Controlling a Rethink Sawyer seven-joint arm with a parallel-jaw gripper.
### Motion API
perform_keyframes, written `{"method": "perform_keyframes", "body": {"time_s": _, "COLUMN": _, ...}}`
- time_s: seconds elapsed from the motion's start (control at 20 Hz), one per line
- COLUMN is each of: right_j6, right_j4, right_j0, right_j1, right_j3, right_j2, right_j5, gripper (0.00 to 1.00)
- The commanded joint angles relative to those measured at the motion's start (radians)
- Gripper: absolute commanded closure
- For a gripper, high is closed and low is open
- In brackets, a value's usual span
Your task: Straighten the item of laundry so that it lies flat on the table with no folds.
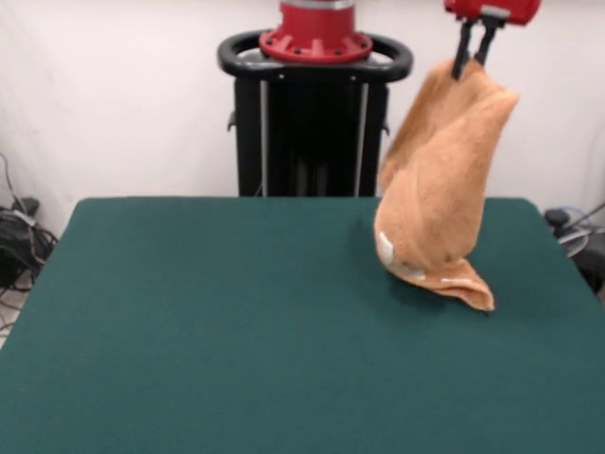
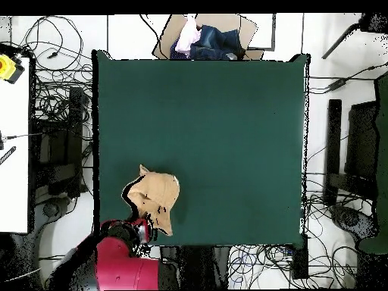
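The orange-tan terry towel (image 1: 440,180) hangs in loose folds from my gripper (image 1: 475,59), which is shut on its top edge, high above the right rear part of the dark green table (image 1: 236,322). The towel's lower corner (image 1: 468,287) trails on the table top, and a small white label (image 1: 386,250) shows near its bottom left. In the overhead view the towel (image 2: 157,195) is a bunched shape near the table's (image 2: 227,136) bottom left, beside the red arm (image 2: 121,261); the gripper is hidden there.
The black pedestal with the red base (image 1: 315,104) stands behind the table. A cardboard box of clothes (image 2: 204,38) sits beyond the table's far edge in the overhead view. Cables and equipment (image 2: 53,129) lie on the floor around the table.
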Motion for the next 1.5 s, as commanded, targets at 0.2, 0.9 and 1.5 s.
{"method": "perform_keyframes", "body": {"time_s": 0.2, "right_j6": 0.308, "right_j4": 0.041, "right_j0": 0.052, "right_j1": -0.080, "right_j3": 0.025, "right_j2": -0.084, "right_j5": 0.179, "gripper": 1.00}}
{"method": "perform_keyframes", "body": {"time_s": 0.9, "right_j6": 0.211, "right_j4": -0.011, "right_j0": 0.025, "right_j1": -0.194, "right_j3": 0.038, "right_j2": -0.141, "right_j5": 0.279, "gripper": 1.00}}
{"method": "perform_keyframes", "body": {"time_s": 1.5, "right_j6": 0.186, "right_j4": -0.026, "right_j0": -0.014, "right_j1": -0.214, "right_j3": 0.062, "right_j2": -0.131, "right_j5": 0.263, "gripper": 1.00}}
